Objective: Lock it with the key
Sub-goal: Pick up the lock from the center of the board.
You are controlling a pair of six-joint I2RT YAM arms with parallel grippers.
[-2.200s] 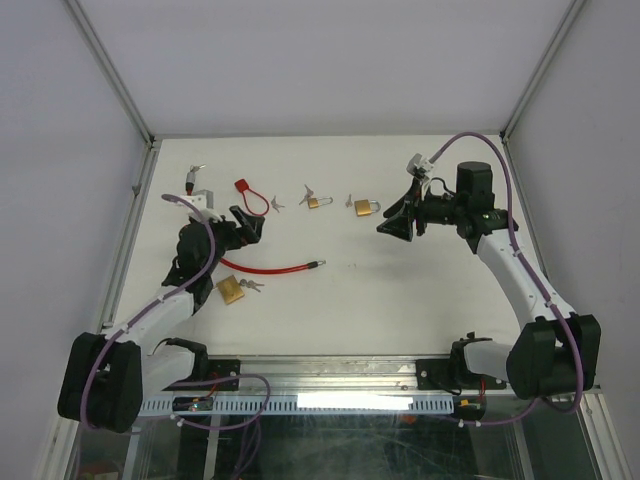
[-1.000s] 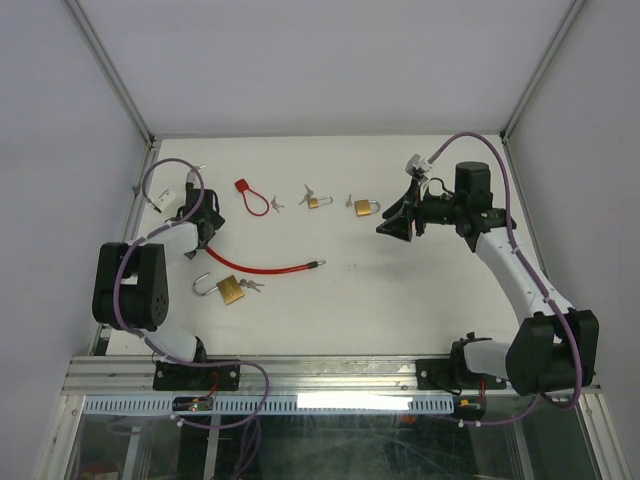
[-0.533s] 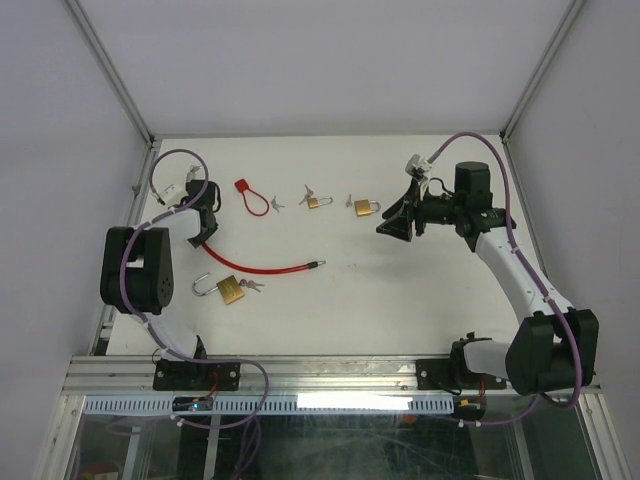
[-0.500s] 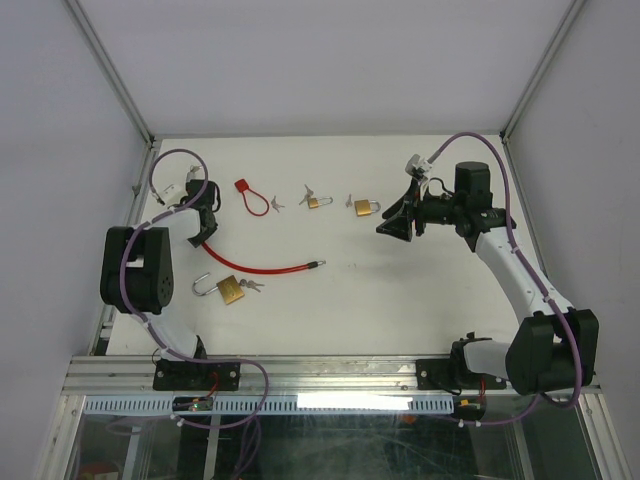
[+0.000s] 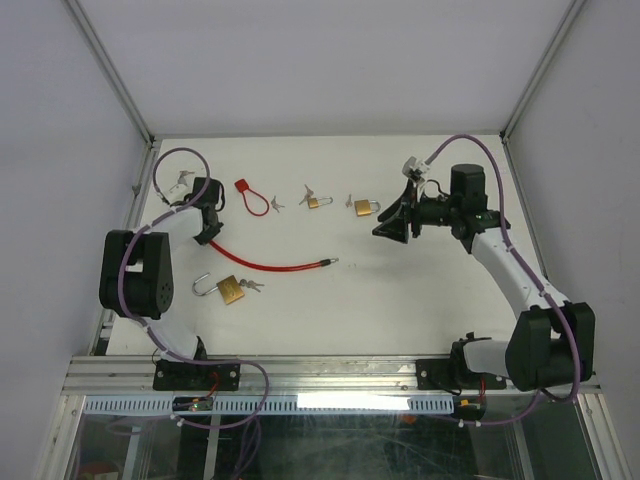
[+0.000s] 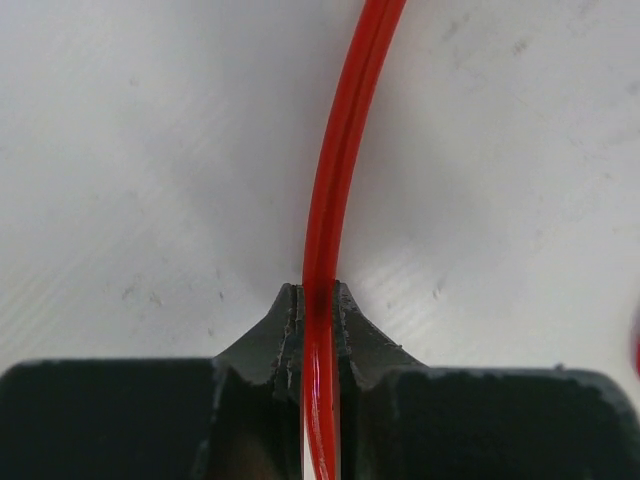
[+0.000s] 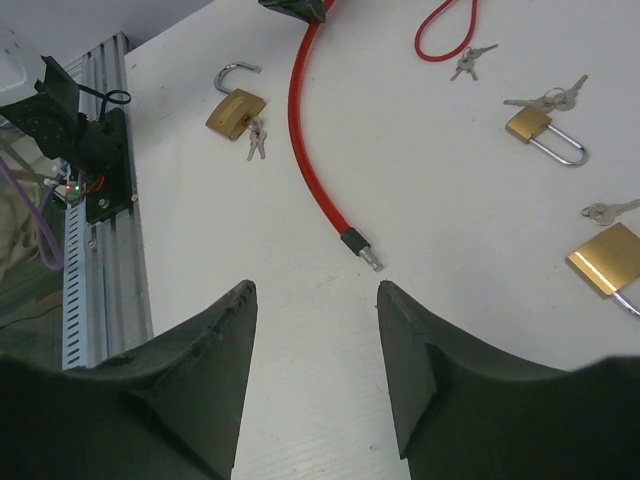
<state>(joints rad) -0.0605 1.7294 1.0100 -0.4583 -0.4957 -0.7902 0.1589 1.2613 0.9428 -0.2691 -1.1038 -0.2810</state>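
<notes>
A red cable (image 5: 270, 266) with a metal end pin (image 5: 333, 262) lies across the table. My left gripper (image 5: 208, 233) is shut on the cable's left part; in the left wrist view the cable (image 6: 330, 180) runs between the closed fingertips of that gripper (image 6: 318, 296). An open brass padlock (image 5: 231, 290) with keys (image 5: 251, 286) lies in front of the cable. My right gripper (image 5: 386, 228) is open and empty, hovering right of the pin; in the right wrist view the pin (image 7: 367, 254) lies just beyond that gripper (image 7: 315, 292).
At the back lie a red loop lock (image 5: 249, 197) with keys (image 5: 277, 203), a small brass padlock (image 5: 314, 202) with keys and a larger brass padlock (image 5: 364, 208). The right wrist view shows the open padlock (image 7: 236, 108), small padlock (image 7: 530, 125) and larger padlock (image 7: 608, 258).
The left gripper has dragged the red cable; its free end has slid a little to the right. The right gripper has shifted slightly left and stays open.
</notes>
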